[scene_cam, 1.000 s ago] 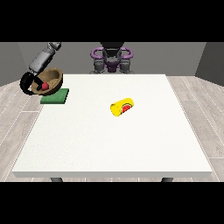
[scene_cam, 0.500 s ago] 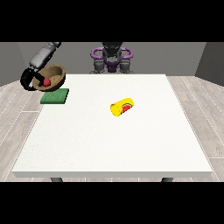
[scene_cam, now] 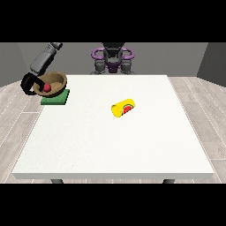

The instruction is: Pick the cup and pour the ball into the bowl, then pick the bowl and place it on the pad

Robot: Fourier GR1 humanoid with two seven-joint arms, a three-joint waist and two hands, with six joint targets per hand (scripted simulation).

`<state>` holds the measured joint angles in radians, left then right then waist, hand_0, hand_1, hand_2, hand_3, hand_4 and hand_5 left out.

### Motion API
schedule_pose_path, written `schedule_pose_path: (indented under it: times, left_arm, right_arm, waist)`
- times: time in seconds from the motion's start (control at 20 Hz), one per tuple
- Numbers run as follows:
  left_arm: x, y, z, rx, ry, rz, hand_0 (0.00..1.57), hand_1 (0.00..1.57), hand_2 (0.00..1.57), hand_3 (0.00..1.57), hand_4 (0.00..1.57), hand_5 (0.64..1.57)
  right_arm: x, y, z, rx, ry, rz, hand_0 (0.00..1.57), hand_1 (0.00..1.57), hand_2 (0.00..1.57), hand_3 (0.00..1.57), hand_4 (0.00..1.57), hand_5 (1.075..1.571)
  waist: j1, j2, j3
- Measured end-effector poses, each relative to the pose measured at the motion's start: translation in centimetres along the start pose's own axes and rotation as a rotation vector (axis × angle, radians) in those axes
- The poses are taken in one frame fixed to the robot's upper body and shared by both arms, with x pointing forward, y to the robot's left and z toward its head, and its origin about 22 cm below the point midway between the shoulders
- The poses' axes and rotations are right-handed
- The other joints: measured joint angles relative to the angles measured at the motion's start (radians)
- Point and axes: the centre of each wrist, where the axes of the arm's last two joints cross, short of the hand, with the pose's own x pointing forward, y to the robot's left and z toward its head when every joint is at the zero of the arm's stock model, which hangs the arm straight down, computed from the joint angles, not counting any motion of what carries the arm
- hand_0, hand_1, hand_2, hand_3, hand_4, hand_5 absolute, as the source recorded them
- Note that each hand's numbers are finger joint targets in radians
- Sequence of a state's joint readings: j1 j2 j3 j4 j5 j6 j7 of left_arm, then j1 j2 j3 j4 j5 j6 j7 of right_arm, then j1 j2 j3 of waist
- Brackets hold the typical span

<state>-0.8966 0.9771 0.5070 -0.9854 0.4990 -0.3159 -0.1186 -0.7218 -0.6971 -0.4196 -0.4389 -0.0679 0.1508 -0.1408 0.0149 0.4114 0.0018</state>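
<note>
Brown bowl (scene_cam: 54,82) tilts above the pad (scene_cam: 56,98), grasped by the hand (scene_cam: 30,83).

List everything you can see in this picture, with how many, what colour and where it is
Table: one, white, filling the middle of the view.
Pad: one, green, flat near the table's far corner at the view's left.
Bowl: one, brown, tilted over the pad's far edge, held up at its rim.
Ball: one, red, inside the bowl.
Cup: one, yellow with a red mark on its side wall, lying on its side near the table's middle.
Robot body: one, dark grey with purple rings, behind the table's far edge.
Robot hand: one in view, black, at the view's left, curled round the bowl's rim.
</note>
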Motion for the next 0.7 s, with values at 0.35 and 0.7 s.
schedule_pose_path:
  times: [0.35, 0.7]
  left_arm:
    - [1.9, 0.3, -0.3, 0.005, -0.037, 0.011, 0.00, 0.00, 0.00, 0.00, 0.00, 1.514]
    - [1.8, 0.7, 0.0, 0.007, -0.004, 0.004, 0.00, 0.00, 0.00, 0.00, 0.00, 1.515]
  right_arm:
    - [1.5, -2.2, -0.1, -0.104, -0.002, -0.046, 0.68, 0.68, 0.56, 0.95, 0.00, 1.531]
    - [4.6, -4.1, -0.4, -0.089, -0.019, -0.065, 0.13, 0.13, 0.28, 0.38, 0.00, 1.467]
  waist:
    - [0.011, 0.029, 0.0000]
    - [-0.002, 0.005, -0.0009]
